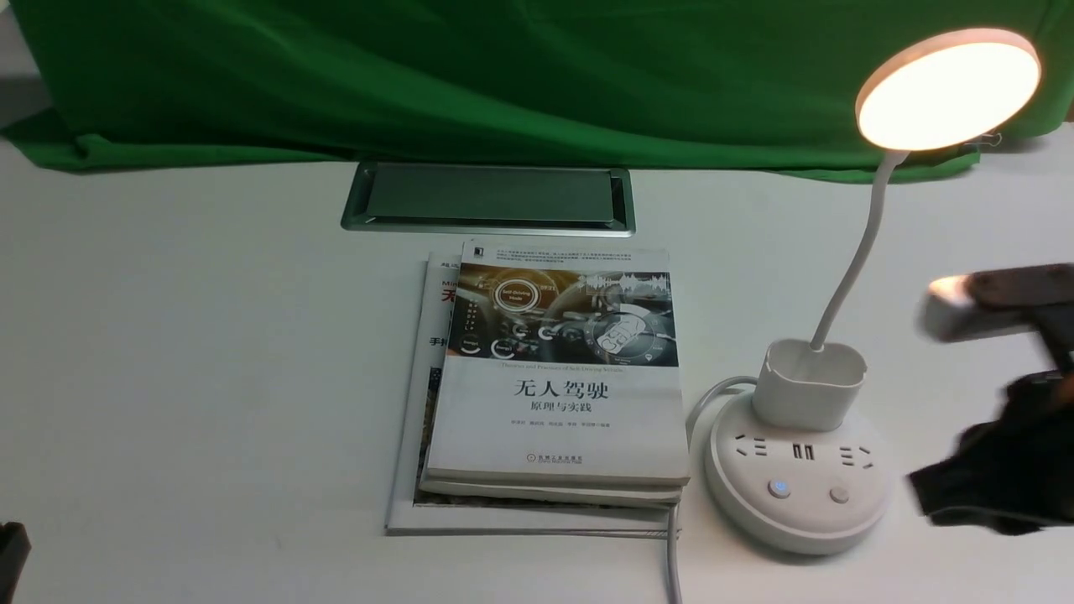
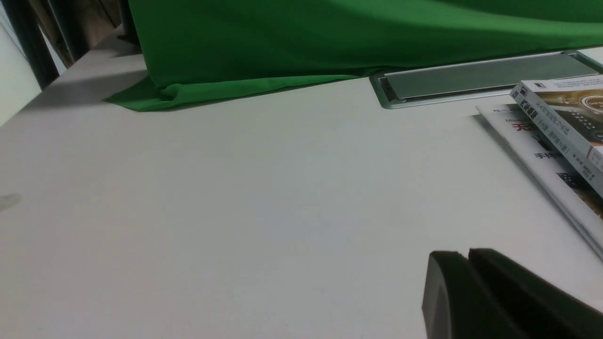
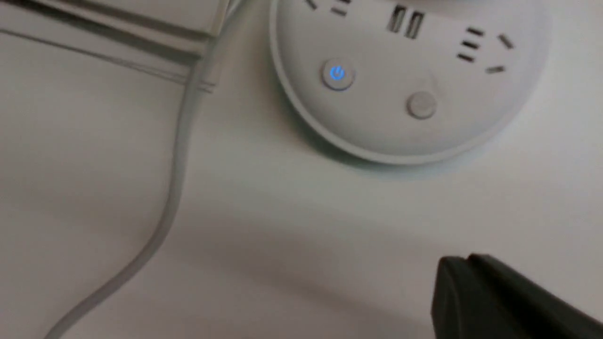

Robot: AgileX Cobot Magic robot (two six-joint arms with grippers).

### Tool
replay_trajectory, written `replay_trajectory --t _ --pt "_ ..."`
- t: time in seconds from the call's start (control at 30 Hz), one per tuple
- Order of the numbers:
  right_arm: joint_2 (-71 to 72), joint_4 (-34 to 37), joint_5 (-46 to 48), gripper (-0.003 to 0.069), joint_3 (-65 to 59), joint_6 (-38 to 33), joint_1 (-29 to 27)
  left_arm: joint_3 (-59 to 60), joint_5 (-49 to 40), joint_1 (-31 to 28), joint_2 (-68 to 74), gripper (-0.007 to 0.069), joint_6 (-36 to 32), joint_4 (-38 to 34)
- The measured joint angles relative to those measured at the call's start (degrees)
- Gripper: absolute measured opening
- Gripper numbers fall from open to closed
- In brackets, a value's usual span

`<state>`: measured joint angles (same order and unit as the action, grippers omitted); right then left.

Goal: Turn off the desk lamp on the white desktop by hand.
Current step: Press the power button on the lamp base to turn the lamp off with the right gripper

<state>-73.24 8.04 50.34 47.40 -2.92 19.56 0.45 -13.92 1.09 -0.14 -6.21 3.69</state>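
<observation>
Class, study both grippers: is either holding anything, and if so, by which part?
Nothing is held. The left gripper is shut and empty over the desk. The right gripper is also shut and empty, clear of the lamp.

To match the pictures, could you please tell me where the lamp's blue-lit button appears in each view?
Front view: blue-lit button on the lamp base, lower right.
Left wrist view: not in it.
Right wrist view: on the base, beside the plain button.
Shared landmark: the book stack.
</observation>
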Motion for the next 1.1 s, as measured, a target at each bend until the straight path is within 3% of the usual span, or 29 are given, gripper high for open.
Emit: replay_trajectory --t 0.53,1.1 --pt "-15.45 -0.88 -12.19 0.0034 1.85 0.67 1.26 0.00 0.00 0.00 0.00 0.0020 0.08 0.00" --pt "-18.82 -2.17 -13.33 0.0034 3.64 0.67 -0.06 0.00 0.00 0.00 0.00 0.0020 0.08 0.00"
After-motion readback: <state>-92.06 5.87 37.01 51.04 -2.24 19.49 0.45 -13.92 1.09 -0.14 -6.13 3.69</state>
